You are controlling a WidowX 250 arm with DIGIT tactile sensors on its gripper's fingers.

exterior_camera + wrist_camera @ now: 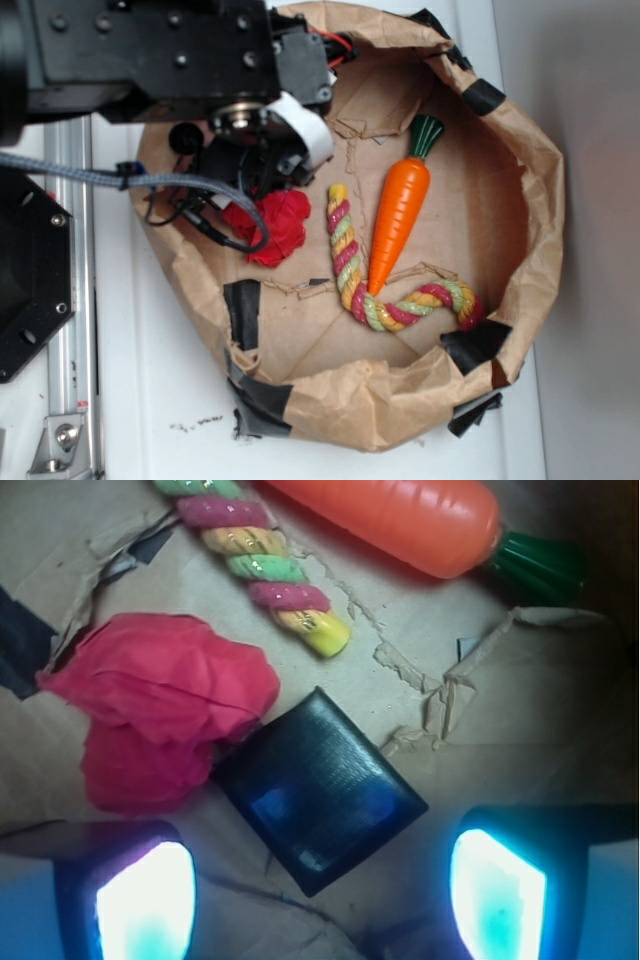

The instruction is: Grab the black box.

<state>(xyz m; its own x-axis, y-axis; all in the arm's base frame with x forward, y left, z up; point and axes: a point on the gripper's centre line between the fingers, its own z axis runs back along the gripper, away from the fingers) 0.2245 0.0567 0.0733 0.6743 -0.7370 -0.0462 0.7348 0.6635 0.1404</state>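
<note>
Seen from the wrist, the black box (pixel 318 787) lies flat on the brown paper, touching the red paper ball (pixel 160 705), just beyond and between the wide-spread fingers (pixel 145 900), its corners turned diagonal to them.

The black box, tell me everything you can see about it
The black box is a small, flat, glossy square with rounded edges and a finely ribbed top that throws a bluish reflection. It lies flat on the brown paper, turned corner-on like a diamond. Its upper left edge meets the red paper ball. The open claw hovers around its lower corner, not touching it. The exterior view hides it behind the arm.
</note>
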